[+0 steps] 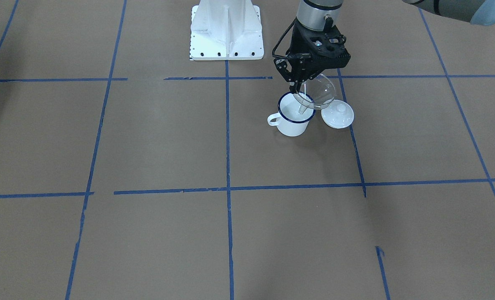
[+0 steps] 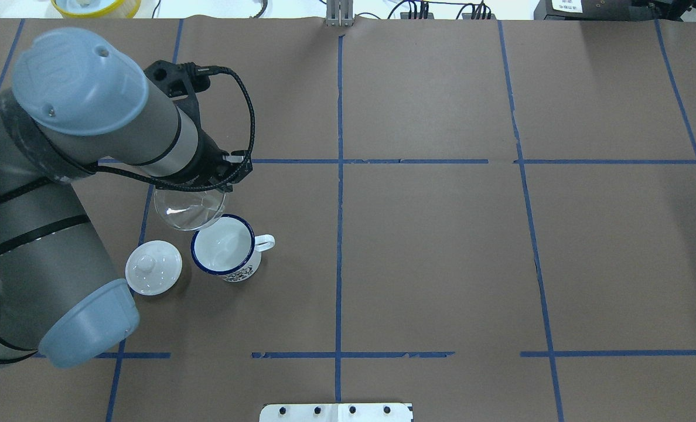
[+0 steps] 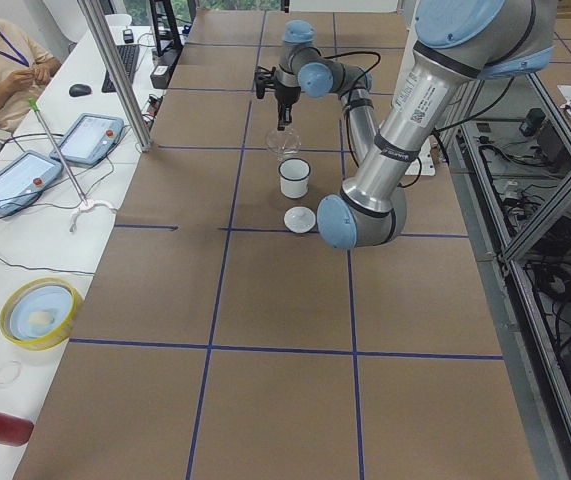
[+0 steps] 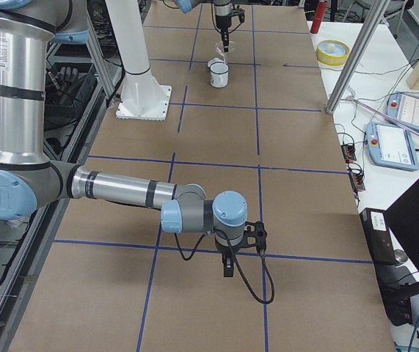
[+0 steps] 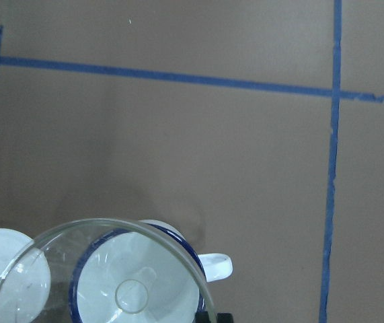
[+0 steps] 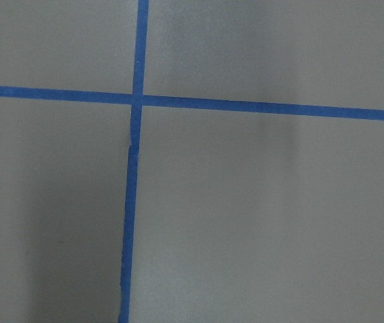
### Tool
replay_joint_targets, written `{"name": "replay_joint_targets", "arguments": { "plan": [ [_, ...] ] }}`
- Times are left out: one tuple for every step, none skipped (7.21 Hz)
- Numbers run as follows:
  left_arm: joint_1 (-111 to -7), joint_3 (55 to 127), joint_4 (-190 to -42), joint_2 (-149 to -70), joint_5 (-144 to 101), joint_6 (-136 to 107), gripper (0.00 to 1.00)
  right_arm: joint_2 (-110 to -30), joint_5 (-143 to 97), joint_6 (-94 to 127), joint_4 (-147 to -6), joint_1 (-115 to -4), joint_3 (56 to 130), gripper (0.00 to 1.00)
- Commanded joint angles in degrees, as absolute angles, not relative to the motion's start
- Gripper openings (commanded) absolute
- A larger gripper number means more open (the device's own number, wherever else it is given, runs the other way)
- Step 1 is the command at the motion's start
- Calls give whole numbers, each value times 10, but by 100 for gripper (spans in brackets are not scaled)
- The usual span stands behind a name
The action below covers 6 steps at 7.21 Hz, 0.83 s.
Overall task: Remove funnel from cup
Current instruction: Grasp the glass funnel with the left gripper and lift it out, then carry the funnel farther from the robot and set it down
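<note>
The white mug (image 1: pixel 292 122) with a dark blue rim stands upright on the table, and also shows in the overhead view (image 2: pixel 226 253). My left gripper (image 1: pixel 297 88) is shut on the rim of the clear funnel (image 1: pixel 319 92) and holds it tilted just above the mug's mouth. The funnel's stem points down toward the mug; I cannot tell whether its tip is clear of the rim. The left wrist view shows the funnel bowl (image 5: pixel 121 269) over the mug (image 5: pixel 178 256). My right gripper (image 4: pixel 227 268) hangs over bare table far from the mug; I cannot tell whether it is open or shut.
A white round knobbed lid (image 2: pixel 153 268) lies on the table right beside the mug, on the side away from its handle. The robot's white base plate (image 1: pixel 226 31) stands behind. Blue tape lines cross the brown table. An operator (image 3: pixel 0 60) sits at a side desk.
</note>
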State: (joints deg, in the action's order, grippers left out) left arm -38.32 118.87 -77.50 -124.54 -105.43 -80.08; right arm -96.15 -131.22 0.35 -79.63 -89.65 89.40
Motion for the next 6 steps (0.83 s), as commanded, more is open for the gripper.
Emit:
{"name": "replay_joint_targets", "arguments": {
  "plan": [
    [-394,1096,-1018,-1224,-929,-1028,0,-962,-1312,4,-796,-896,894,100],
    [-394,1042,-1150,-1212,-857,-1099,0,-962,-1312,4,-796,-896,894,100],
    [-394,958,-1266,-1212,-789,-1170,0,-962,-1312,4,-796,-896,895,100],
    [-392,875,-1353,-1213,-742,-1200,0,-962,-1312,4,-796,-896,894,100],
    [-393,808,-1424,-1213,-693,-1207,0,-962,-1312,4,-796,-896,894,100],
    [-393,766,-1446,-1214,-683,-1207,0,-962,-1312,4,-796,-896,894,100]
  ]
}}
